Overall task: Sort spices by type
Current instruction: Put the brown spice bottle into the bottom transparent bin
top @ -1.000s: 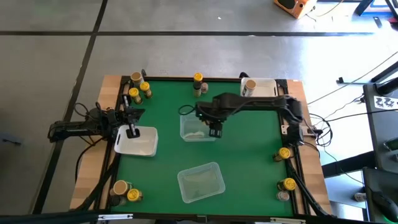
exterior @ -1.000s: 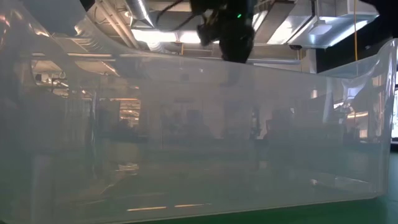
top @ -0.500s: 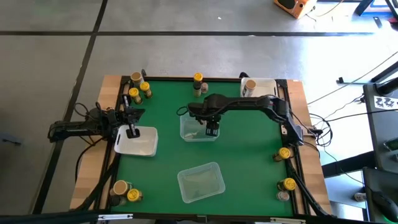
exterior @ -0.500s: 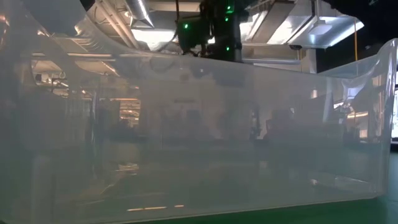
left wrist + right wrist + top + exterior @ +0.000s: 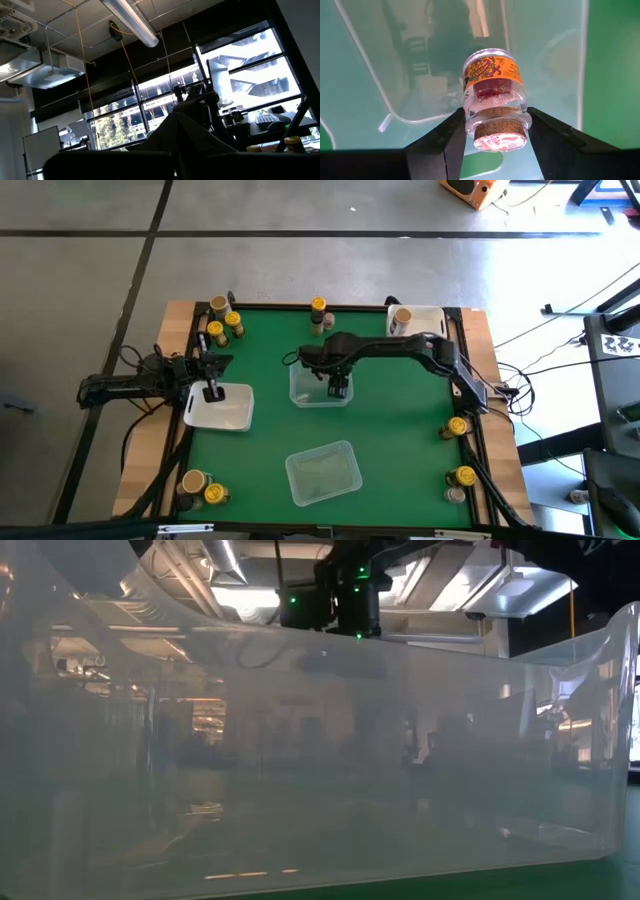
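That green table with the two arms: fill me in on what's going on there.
The right gripper holds a small cork-lidded spice jar over the clear tub at the middle of the table. The left gripper waits shut and holding nothing over the white tray at the left edge. Other spice jars stand in small groups around the table's edges.

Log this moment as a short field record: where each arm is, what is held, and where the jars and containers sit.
right gripper: over the clear plastic tub mid-table, fingers shut on a small glass jar with a cork-coloured lid and orange label
left gripper: shut, waiting above the white rectangular tray at the table's left side
second clear plastic tub: near edge, nothing visible in it
yellow-lidded jars: clustered at the table's corners and edges
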### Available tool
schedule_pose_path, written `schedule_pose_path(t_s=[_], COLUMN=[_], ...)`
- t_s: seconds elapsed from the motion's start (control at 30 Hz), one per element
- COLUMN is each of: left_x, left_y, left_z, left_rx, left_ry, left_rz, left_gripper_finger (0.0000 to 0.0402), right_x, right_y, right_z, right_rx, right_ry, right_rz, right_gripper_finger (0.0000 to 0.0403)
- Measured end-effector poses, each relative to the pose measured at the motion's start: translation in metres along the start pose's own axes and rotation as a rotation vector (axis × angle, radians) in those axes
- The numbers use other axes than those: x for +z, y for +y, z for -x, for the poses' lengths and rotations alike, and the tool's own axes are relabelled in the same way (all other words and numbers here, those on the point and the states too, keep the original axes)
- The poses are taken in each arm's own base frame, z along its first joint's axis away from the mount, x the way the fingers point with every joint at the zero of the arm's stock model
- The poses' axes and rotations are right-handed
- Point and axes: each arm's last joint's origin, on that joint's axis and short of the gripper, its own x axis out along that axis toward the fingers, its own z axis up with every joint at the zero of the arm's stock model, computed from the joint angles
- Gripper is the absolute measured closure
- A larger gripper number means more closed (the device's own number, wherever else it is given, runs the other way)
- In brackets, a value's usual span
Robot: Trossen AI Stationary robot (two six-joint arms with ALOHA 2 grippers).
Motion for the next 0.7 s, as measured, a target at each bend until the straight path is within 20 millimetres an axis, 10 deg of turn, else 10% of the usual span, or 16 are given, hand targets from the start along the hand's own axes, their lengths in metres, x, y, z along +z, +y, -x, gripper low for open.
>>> schedule_pose_path(t_s=[0.7], left_x=[0.0002], left_y=[0.0001], left_z=[0.0000], left_rx=[0.000], left_ry=[-0.001], left_rz=[0.000], left_gripper_finger=[0.0398], right_x=[0.0025], right_y=[0.0006], right_z=[-0.0096], right_rx=[0.013], right_ry=[0.018], right_rz=[0.006], right_gripper_finger=[0.0208])
